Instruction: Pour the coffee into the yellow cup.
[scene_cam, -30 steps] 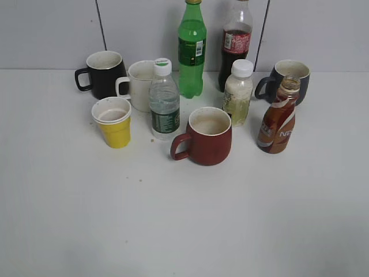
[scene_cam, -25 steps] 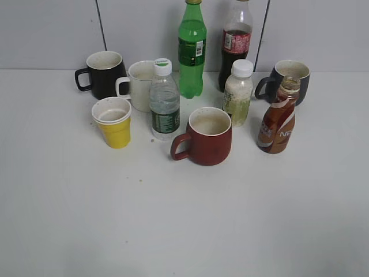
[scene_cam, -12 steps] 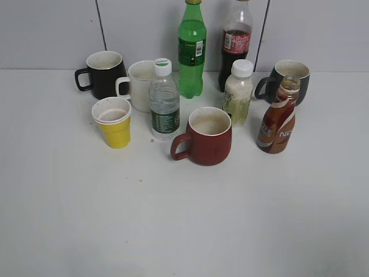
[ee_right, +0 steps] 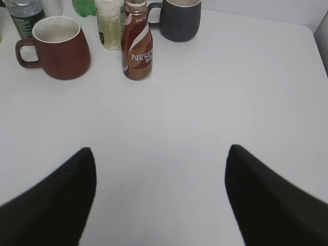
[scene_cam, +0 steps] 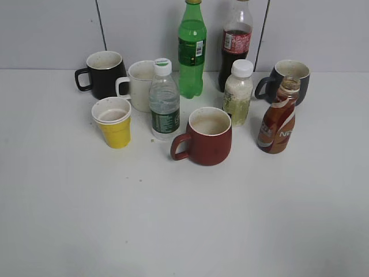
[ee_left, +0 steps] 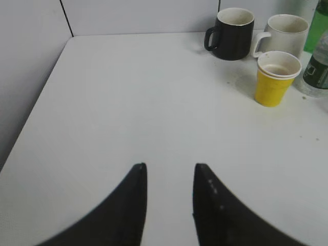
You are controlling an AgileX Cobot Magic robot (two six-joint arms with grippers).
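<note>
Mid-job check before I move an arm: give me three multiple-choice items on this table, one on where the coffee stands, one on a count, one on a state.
1. Where does the coffee bottle stand?
A. right of the dark red mug
B. left of the yellow cup
C. behind the green bottle

2. How many mugs with handles are on the table?
A. two
B. four
C. six

3. How do the right gripper's jaws stand?
A. shut on the coffee bottle
B. wide apart, holding nothing
C. clamped on the yellow cup

Answers:
1 A: in the exterior view it stands right of the dark red mug, in front of the dark grey mug.
2 B: black mug, white mug, dark red and dark grey.
3 B: the right gripper hangs over bare table, short of the bottle; the yellow cup stands far left.
</note>
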